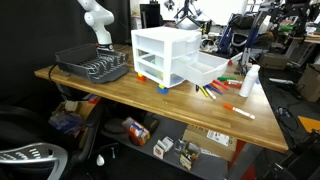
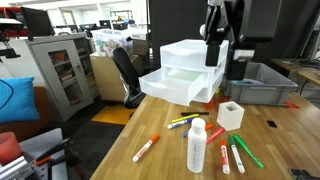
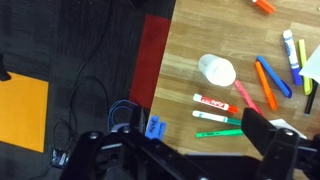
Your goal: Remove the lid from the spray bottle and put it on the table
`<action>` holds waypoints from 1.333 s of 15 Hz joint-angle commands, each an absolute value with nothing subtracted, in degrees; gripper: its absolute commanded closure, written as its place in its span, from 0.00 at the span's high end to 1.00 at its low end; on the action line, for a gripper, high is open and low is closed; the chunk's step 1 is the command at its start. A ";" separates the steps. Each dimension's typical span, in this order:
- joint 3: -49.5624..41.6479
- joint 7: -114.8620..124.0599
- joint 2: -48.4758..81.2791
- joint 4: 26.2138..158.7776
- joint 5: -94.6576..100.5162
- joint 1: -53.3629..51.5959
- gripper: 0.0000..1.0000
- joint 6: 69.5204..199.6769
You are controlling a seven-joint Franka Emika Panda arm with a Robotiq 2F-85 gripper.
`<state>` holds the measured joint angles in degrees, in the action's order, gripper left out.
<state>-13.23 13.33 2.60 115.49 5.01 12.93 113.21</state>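
Lid (image 2: 198, 123) on spray bottle (image 2: 197, 150), apart from jaws

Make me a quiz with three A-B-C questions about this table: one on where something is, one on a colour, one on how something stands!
1. Where is the slim white plastic spray bottle? A in a drawer; B on the brown wooden table beside markers; C in the gripper.
2. What colour is the plastic drawer unit? A white; B green; C black.
3. How is the bottle? A lying down; B upside down; C upright.
Answers: B, it rests on the tabletop; A, its drawers look white; C, its neck points up.
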 commanded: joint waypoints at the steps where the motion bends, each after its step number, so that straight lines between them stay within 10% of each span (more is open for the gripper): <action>1: -14.04 7.21 3.85 114.10 -1.28 14.19 1.00 112.22; 20: -13.27 -3.38 9.11 112.79 -10.74 14.05 1.00 108.64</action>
<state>-13.63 -3.41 8.05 113.56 -10.71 13.67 108.88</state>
